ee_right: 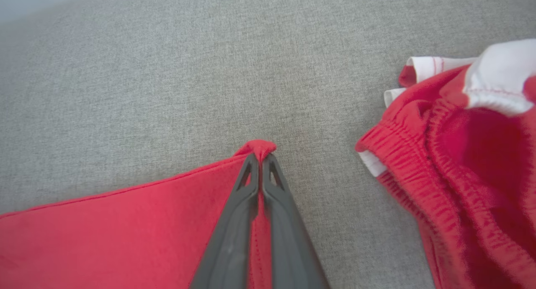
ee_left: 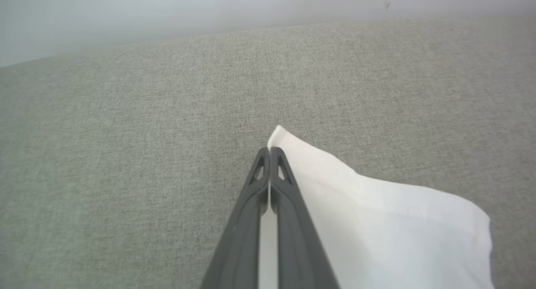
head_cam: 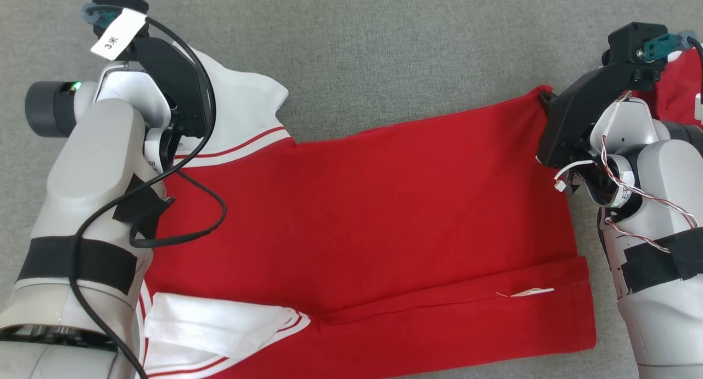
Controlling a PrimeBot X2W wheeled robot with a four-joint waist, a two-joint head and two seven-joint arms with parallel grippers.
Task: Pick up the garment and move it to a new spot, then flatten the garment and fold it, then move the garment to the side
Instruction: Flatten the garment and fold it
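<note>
head view: one red shirt [head_cam: 357,203], two arms [head_cam: 93,165] [head_cam: 648,148]

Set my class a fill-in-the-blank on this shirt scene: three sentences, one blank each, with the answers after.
1. The left hand is shut on a ___ corner of the shirt.
2. The right hand pinches a ___ corner of it.
3. The fabric under the shirt is ___.
Missing words: white; red; grey.

I saw the garment [head_cam: 373,203], a red shirt with white, red-striped sleeves, spread wide on the grey cloth surface [head_cam: 384,49]. Its near edge was folded over, with one white sleeve lying on top.
</note>
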